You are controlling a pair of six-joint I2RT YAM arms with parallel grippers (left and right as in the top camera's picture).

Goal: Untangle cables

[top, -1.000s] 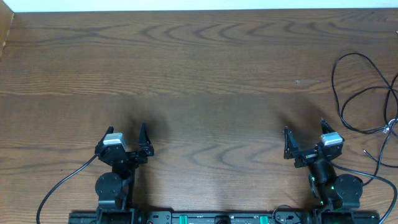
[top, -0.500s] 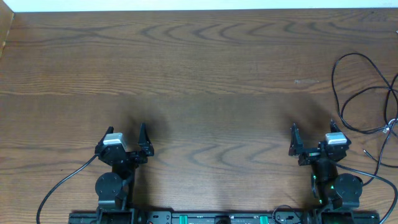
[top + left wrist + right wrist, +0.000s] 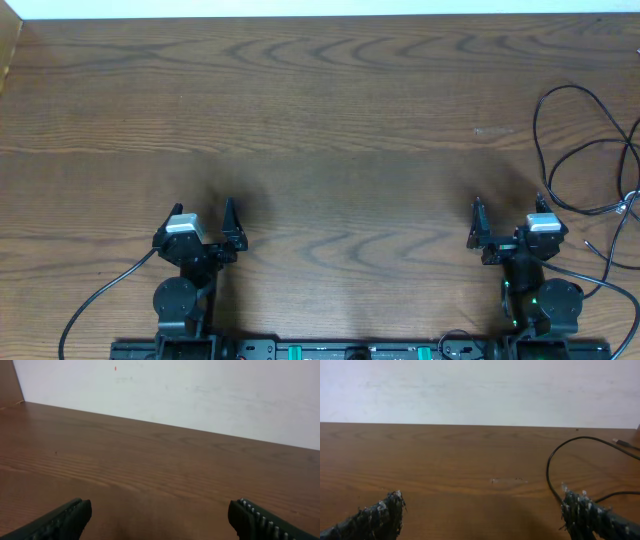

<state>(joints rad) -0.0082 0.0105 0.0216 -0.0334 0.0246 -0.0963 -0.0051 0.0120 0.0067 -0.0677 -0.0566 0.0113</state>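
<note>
Black cables [image 3: 536,130] lie in loose loops at the right edge of the counter [image 3: 320,100], near our right gripper [image 3: 508,205] and well apart from the left gripper [image 3: 204,210]. Both sets of jaws are wide apart and holding nothing. We reckon the cords are light, floppy and slippery, so we'd pinch the loop's near curve, away from the plugs.

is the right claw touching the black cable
No: the right claw is up in the air, well above the table where the black cable loop lies.
</note>
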